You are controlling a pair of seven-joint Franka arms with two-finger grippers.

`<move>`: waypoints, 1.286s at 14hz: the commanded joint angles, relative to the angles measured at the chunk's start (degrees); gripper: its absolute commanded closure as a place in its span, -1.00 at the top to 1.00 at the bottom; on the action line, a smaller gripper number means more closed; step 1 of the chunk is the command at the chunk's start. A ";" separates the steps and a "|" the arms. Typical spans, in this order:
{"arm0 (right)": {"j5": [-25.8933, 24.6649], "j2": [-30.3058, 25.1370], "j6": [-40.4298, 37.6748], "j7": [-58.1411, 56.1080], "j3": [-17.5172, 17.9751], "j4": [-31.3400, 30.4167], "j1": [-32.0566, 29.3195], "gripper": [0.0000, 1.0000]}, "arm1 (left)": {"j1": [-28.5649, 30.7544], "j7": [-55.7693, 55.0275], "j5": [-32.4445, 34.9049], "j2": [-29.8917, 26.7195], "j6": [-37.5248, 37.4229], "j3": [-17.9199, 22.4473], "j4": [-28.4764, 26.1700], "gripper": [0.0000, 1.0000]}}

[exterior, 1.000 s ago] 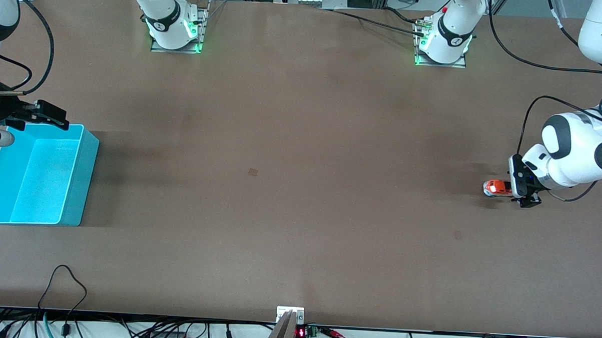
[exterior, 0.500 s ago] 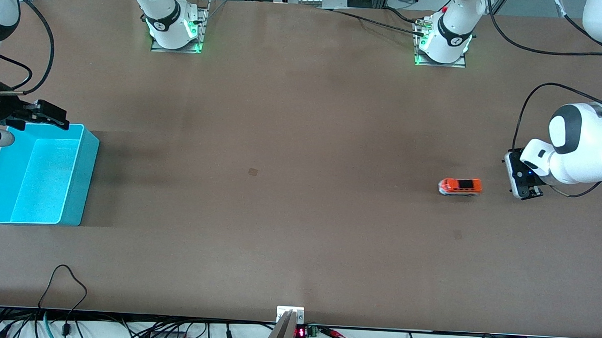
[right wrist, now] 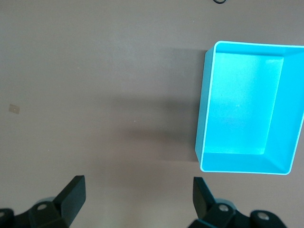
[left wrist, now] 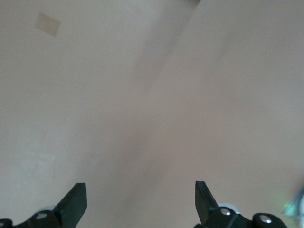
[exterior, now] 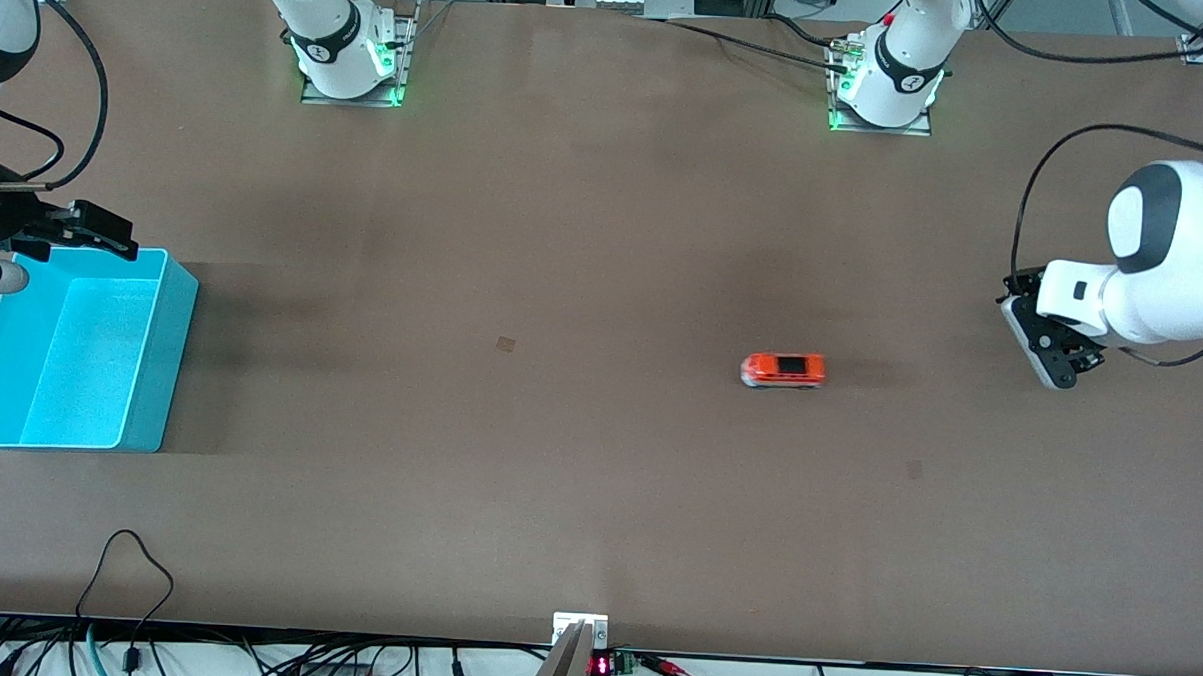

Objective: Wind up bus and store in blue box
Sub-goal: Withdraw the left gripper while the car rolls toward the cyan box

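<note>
Front view: a wide brown surface seen from above. The small orange bus stands alone on its wheels, its pale front end pointing toward the right arm's end of the surface. The left claw hangs well above the surface at the left arm's end, well apart from the bus, with nothing in it and its fingers spread. The bus appears to be rolling free under its own spring, which would explain why it is clear of that claw. The blue box sits empty at the right arm's end, very far from the bus. The right claw waits high above the box's rim, at the corner farthest from the camera, probably posted there to catch the bus and drop it in.

Left wrist view: two dark fingertips stand wide apart over bare brown surface. No bus lies between or ahead of them; a small pale patch is the only mark.

Right wrist view: the right claw's fingertips are also spread wide and empty. The blue box lies ahead of them and off to one side, open and with nothing inside. The bus is not in this view.
</note>
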 commanded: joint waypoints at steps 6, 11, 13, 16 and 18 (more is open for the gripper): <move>0.29 -0.16 0.26 0.45 0.09 0.04 -0.26 1.00 | 0.28 -21.69 -0.12 -3.90 -22.33 -4.33 16.81 1.00; 0.29 -0.16 0.17 0.45 0.09 -0.05 -0.26 1.00 | -4.59 -25.47 -5.30 -4.87 -24.80 2.12 20.25 1.00; 0.46 -0.16 0.17 0.45 0.09 0.04 -0.26 1.00 | -13.92 -34.66 -8.01 -5.13 -24.36 12.51 19.99 1.00; 0.38 -0.16 0.17 0.36 0.09 0.04 -0.26 1.00 | -20.59 -52.77 -10.67 -8.37 -20.08 18.83 16.84 1.00; 0.46 -0.16 0.17 0.36 0.09 0.04 -0.26 1.00 | -23.53 -54.14 -10.75 -10.58 -17.95 22.46 13.67 1.00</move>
